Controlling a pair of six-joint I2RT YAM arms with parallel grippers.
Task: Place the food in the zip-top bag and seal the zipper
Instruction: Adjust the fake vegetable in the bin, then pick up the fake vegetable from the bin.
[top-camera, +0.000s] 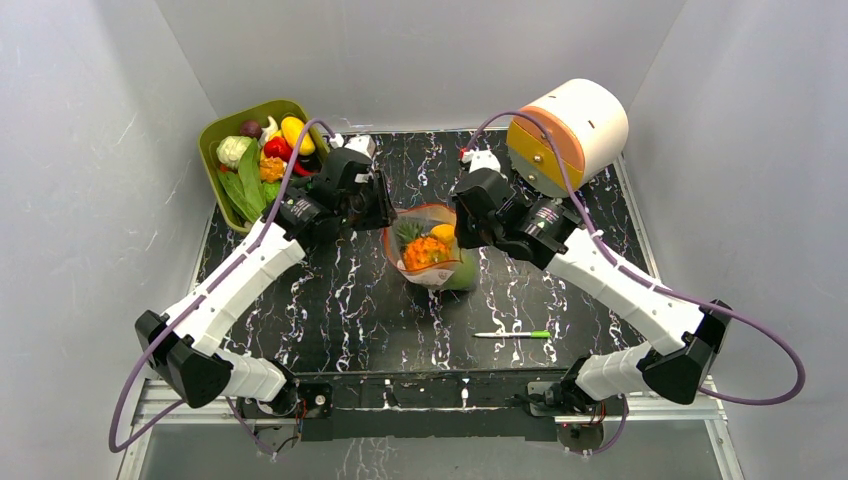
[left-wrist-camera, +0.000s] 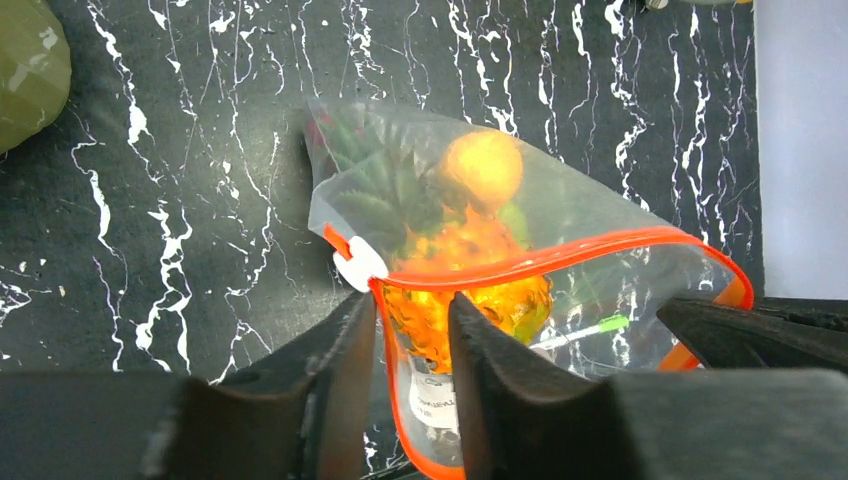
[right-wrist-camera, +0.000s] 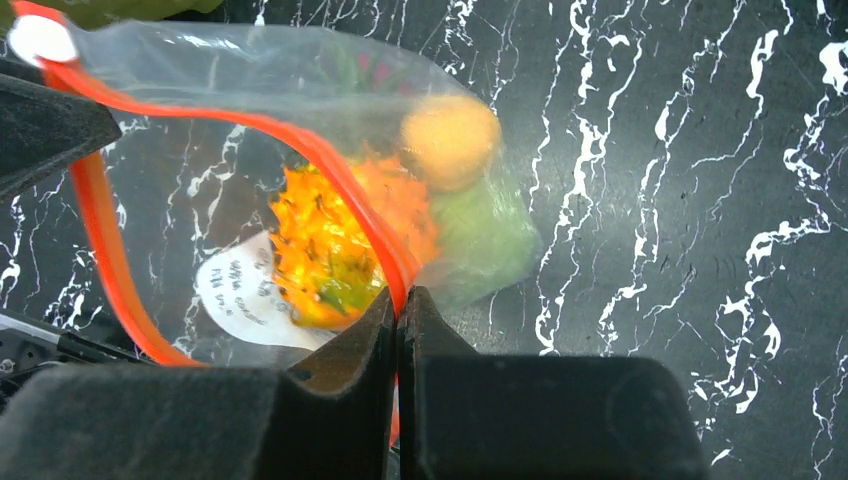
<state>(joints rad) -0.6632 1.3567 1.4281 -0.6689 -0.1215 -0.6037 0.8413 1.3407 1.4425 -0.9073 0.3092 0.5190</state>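
On the table (top-camera: 330, 300) the zip-top bag (top-camera: 432, 272) stands mouth-up. At its right, the right gripper (right-wrist-camera: 398, 300) is pinched tight on the zipper (right-wrist-camera: 97, 225). At its left, the left gripper (left-wrist-camera: 410, 305) sits narrowly parted around the zipper's corner. The food (top-camera: 425, 252) lies inside the bag. The handwriting on its white label (right-wrist-camera: 240, 290) is too blurred to read.

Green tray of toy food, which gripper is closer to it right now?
Left. The left gripper is at the zip-top bag mouth, just right of the green tray. The right gripper pinches the bag's opposite rim, farther from the tray.
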